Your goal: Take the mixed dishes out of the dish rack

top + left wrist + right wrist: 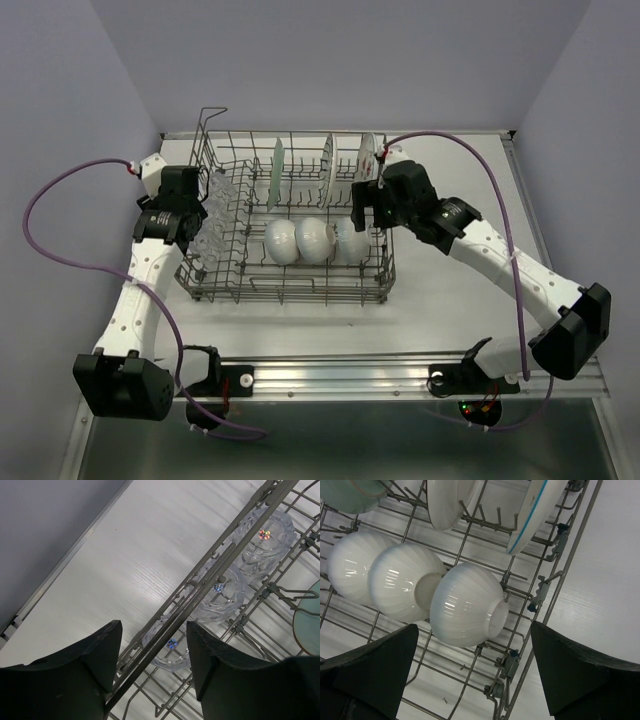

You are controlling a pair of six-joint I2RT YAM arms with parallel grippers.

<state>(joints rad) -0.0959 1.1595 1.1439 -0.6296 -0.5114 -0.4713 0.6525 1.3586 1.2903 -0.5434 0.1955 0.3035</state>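
I read left claw (152,630) spread wide, astride the dish rack (227,562) side rail, gripping nothing | three clear glasses (220,595) in a row just past its fingertips, inside the rack | right claw (474,627) wide open, empty | three white bowls (465,612) lying below it, nearest one still ahead of its fingertips | plates (535,510) upright beyond
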